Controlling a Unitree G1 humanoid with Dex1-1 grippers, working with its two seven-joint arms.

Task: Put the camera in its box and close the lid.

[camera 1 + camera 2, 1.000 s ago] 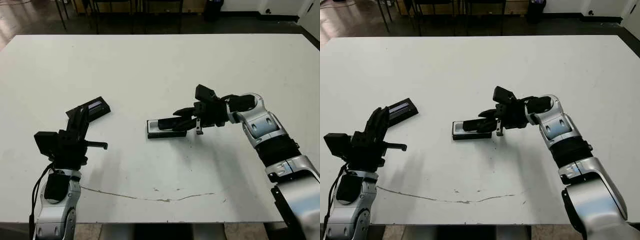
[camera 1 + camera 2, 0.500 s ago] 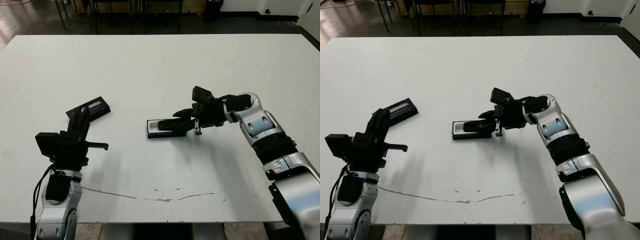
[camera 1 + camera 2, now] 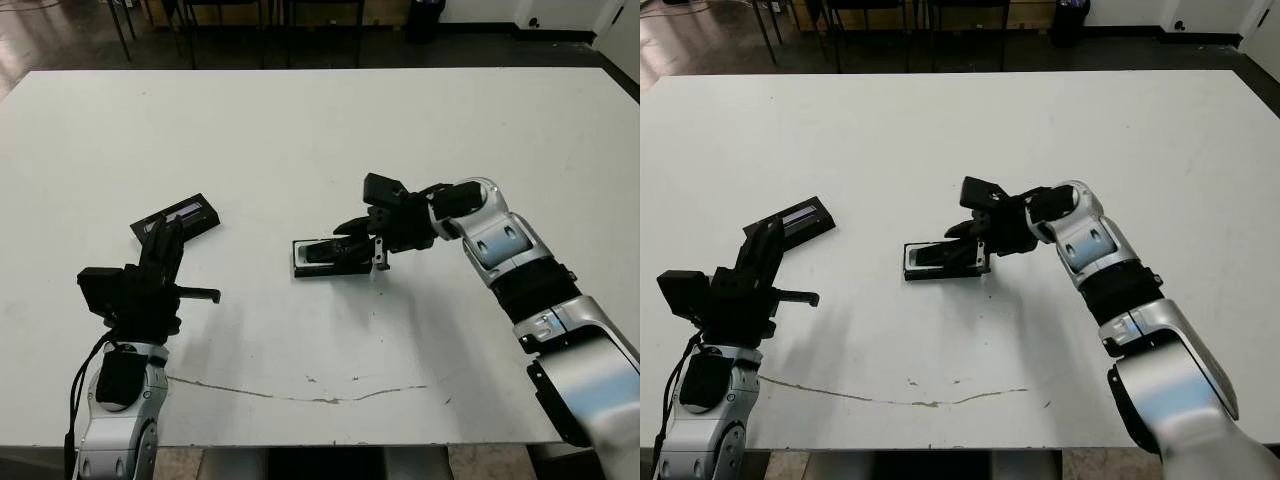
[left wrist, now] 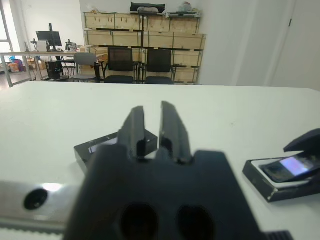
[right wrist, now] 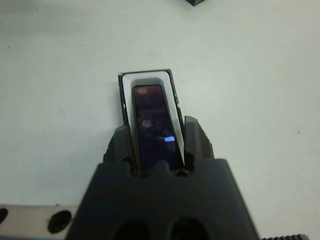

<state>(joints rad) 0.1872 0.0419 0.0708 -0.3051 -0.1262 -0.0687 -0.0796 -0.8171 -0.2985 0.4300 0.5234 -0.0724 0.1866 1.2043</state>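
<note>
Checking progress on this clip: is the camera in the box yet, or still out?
In, though not released: the camera lies lengthwise within the box's white lining, the right gripper gripping its near end.

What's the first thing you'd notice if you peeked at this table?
Near the middle of the white table, the right gripper holds the glossy camera over the white-lined box. Off to the robot's left, the striped lid lies flat just beyond the empty left gripper.

Both arms [image 3: 520, 265] wear glossy silver-grey shells over black joints; black grippers [image 3: 150, 280] end them, and a black cable [image 3: 80, 375] loops beside the left forearm.
</note>
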